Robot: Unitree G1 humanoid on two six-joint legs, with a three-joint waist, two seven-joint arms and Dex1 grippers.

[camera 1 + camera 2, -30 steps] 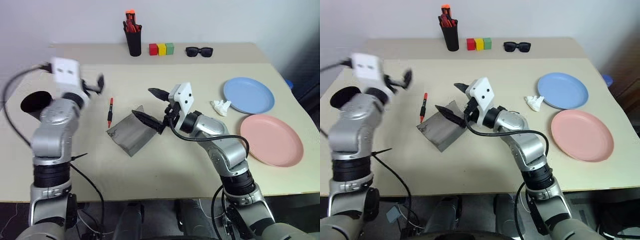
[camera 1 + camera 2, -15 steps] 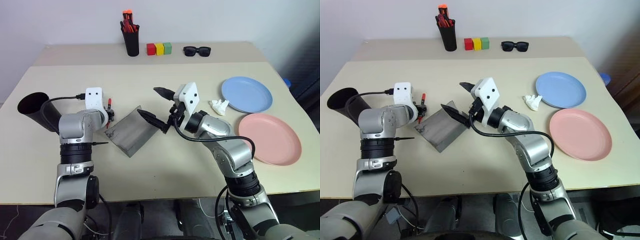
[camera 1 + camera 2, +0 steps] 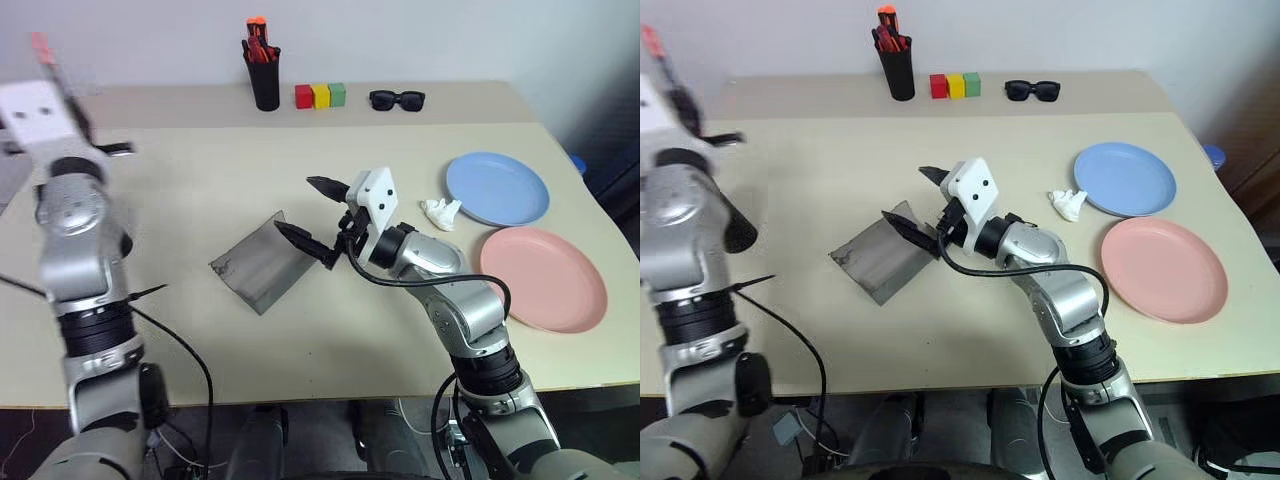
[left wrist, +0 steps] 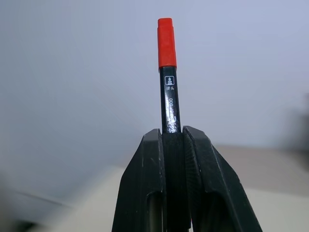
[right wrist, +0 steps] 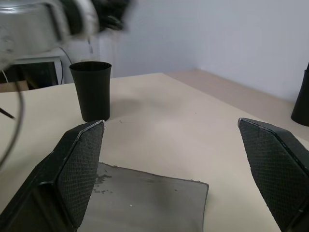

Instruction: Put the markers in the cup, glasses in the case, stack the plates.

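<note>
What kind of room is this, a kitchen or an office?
Probably a lab or test room set up as a desk: a plain beige table against a bare wall, with a pen holder, coloured blocks and plastic plates.

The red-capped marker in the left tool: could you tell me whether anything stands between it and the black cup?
Nothing visible does. The left tool holds the red-capped marker raised in the air, and the black cup stands upright on bare table, mouth open, with only the left arm near it.
</note>
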